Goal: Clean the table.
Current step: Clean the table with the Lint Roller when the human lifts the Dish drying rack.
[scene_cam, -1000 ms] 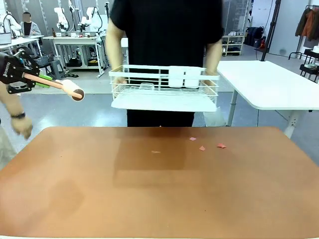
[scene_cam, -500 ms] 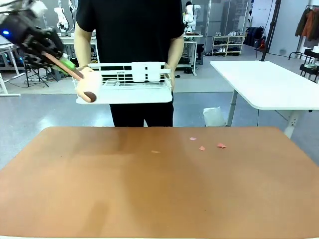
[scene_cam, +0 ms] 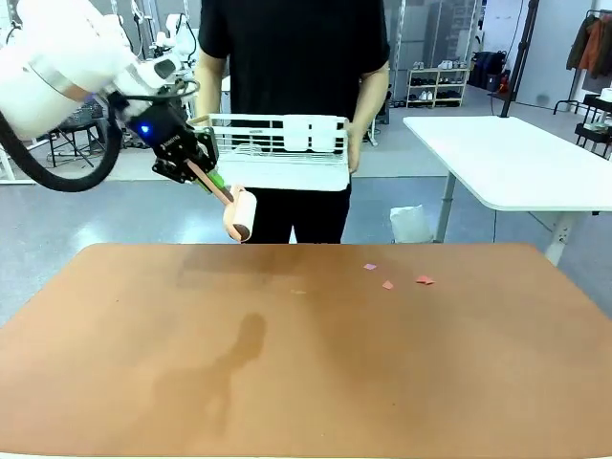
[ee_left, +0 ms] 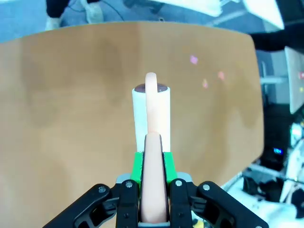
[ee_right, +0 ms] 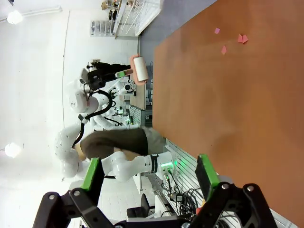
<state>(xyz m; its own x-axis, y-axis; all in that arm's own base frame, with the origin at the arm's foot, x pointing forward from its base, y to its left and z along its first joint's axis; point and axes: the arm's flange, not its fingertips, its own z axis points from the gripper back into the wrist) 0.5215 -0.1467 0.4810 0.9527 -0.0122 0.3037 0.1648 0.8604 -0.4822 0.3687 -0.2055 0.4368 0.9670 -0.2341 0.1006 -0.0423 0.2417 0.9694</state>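
Worktop: the reddish-brown worktop [scene_cam: 306, 382] with rounded corners fills the lower half of the front view, with its far edge just in front of the person.
Left pincer: the left pincer [scene_cam: 207, 178] is clenched on the handle of a lint roller [scene_cam: 239, 214]. It comes in from the left and is tilted down toward the far left part of the worktop.
Grip detail: in the left wrist view the green pads [ee_left: 137, 166] press on both sides of the pale peach handle. The white roll points straight away from the fingers.
Roller position: it is raised above the worktop near the far edge and does not touch the surface. Its shadow lies on the top, nearer the camera.
Scraps: a few small pink paper scraps [scene_cam: 387, 284] lie on the far right-of-middle part of the worktop, well apart from the roller.
Right pincer: the right pincer [ee_right: 149, 173] is released, its fingers spread wide with nothing between them. It is off the right side of the worktop.
Person: the person [scene_cam: 296, 57], in a black shirt, stands at the far side and holds a white wire rack [scene_cam: 277, 158] in both hands at waist height, just behind the left pincer.
Nearby: a white table [scene_cam: 516, 163] stands to the far right, apart from the worktop.
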